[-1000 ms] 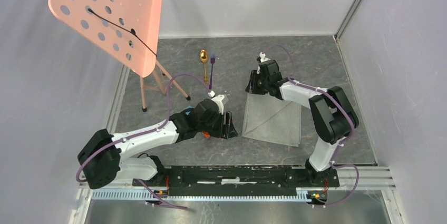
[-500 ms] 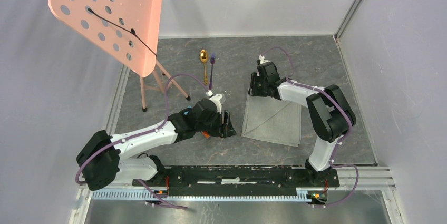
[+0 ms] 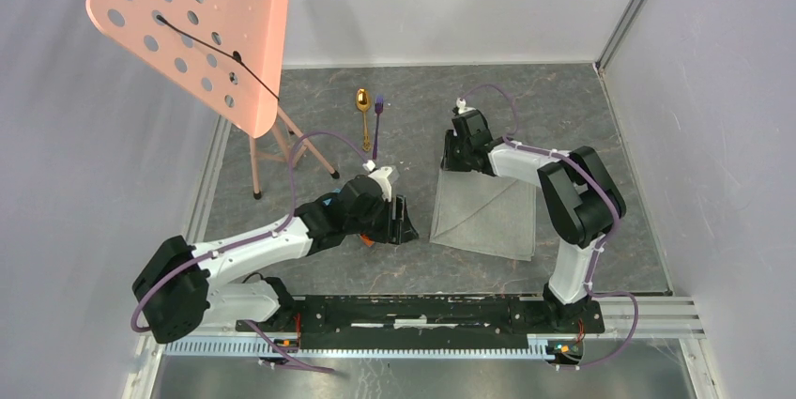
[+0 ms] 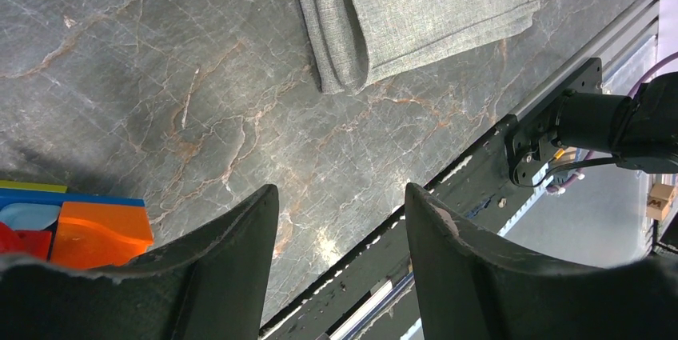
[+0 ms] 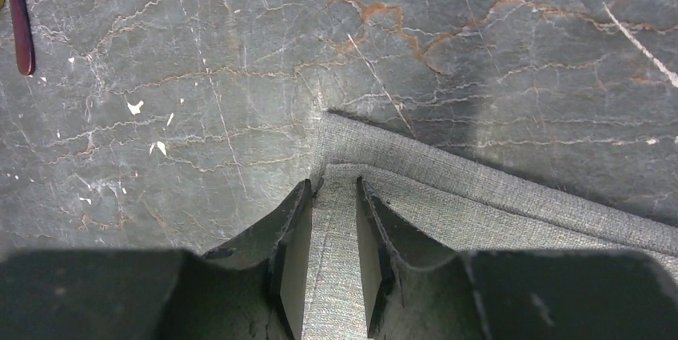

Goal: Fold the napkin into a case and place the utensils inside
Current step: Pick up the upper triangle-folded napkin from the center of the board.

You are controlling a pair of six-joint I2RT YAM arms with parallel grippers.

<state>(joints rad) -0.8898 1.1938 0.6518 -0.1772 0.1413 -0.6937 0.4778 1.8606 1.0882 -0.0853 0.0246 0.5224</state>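
Right gripper point(image 5: 333, 184): my jaws stand narrow, set down on the far left corner of the napkin point(image 3: 483, 216), with a strip of the upper layer lying in the gap between them; I cannot tell whether the cloth is pinched or only straddled. The napkin lies folded and flat on the table point(image 3: 563, 108), its doubled left edge facing the left arm and its near edge well short of the rail point(image 3: 422, 310). Left gripper point(image 4: 340, 196): jaws wide, nothing between them, over bare stone just beside the napkin's near left corner. Open stone lies left of the napkin up to the spoon point(image 3: 362, 103) and fork point(image 3: 377, 122), which lie side by side at the far side, apart from the cloth and from both grippers. The pink perforated board point(image 3: 197, 23) on its legs crowds the far left. Toy blocks point(image 4: 96, 232) sit close under my left wrist, mostly covered by the arm from above and cut off in the wrist view. My right fingers hide the cloth beneath them; the fork handle is cut by that view's edge
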